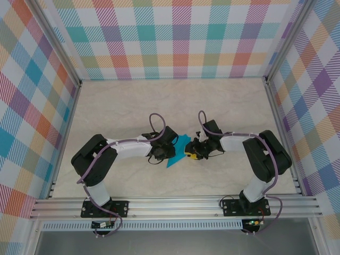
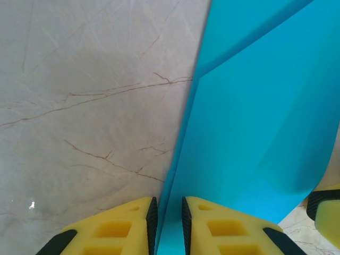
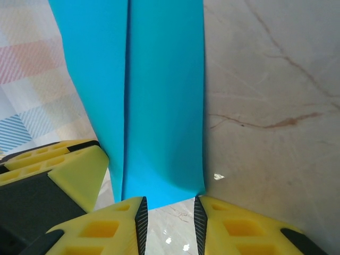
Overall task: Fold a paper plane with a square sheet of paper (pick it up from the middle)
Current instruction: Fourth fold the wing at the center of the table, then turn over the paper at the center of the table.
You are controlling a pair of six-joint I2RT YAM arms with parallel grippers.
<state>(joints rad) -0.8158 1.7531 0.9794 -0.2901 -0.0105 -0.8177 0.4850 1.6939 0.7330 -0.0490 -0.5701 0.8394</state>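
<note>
The square sheet of paper (image 1: 178, 150) is teal-blue and folded into a long, layered shape with a lengthwise crease. It lies slanted on the table between my two grippers. My left gripper (image 1: 162, 152) is part open around its edge. In the left wrist view the paper (image 2: 255, 122) runs between the black pads of that gripper (image 2: 169, 207). My right gripper (image 1: 192, 154) is open. In the right wrist view the paper's end (image 3: 159, 95) lies just ahead of its fingertips (image 3: 170, 207), with bare table between them. I cannot tell whether it has the paper plane's wings.
The pale marble tabletop (image 1: 133, 106) is boxed in by plaid walls (image 1: 175, 37) at the back and both sides. An aluminium rail (image 1: 175, 207) carries the arm bases along the near edge. A left finger (image 3: 69, 170) stands close beside the right gripper.
</note>
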